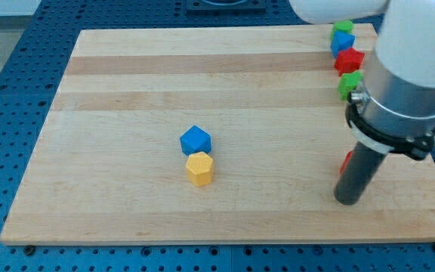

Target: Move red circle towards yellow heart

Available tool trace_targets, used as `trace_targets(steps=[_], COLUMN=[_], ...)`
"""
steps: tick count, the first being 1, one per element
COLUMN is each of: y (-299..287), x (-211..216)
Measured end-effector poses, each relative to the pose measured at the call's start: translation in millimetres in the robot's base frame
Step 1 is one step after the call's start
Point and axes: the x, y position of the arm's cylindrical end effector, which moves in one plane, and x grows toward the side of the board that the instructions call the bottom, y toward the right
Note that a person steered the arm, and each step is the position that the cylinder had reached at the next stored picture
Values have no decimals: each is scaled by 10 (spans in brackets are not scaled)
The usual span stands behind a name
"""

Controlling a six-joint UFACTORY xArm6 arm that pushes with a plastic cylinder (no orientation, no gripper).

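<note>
- No text, labels, brands, numbers or signs readable anywhere in view.
- Board [127, 75]: plain wood grain, unmarked.
- Blocks, e.g. blue one [195, 140] and yellow one [200, 168] at its 6 o'clock: plain faces, no lettering.
- Arm housing [410, 68]: blank white, no logo legible.

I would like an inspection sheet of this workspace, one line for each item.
Surface: wooden board, flat.
Job's things: red block, mostly hidden behind the rod; yellow block just left of the view's centre, touching the central blue block.
Clutter: column at the view's top right: upper green block, small blue block, corner red block, lower green block.
Tool: my tip, just below the hidden red block in the view.
Cables: nothing seen.
Surroundings: blue perforated table.
</note>
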Motion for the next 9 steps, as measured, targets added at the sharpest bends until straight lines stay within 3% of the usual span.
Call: trace_targets(steps=[9], y=[427], x=[-709])
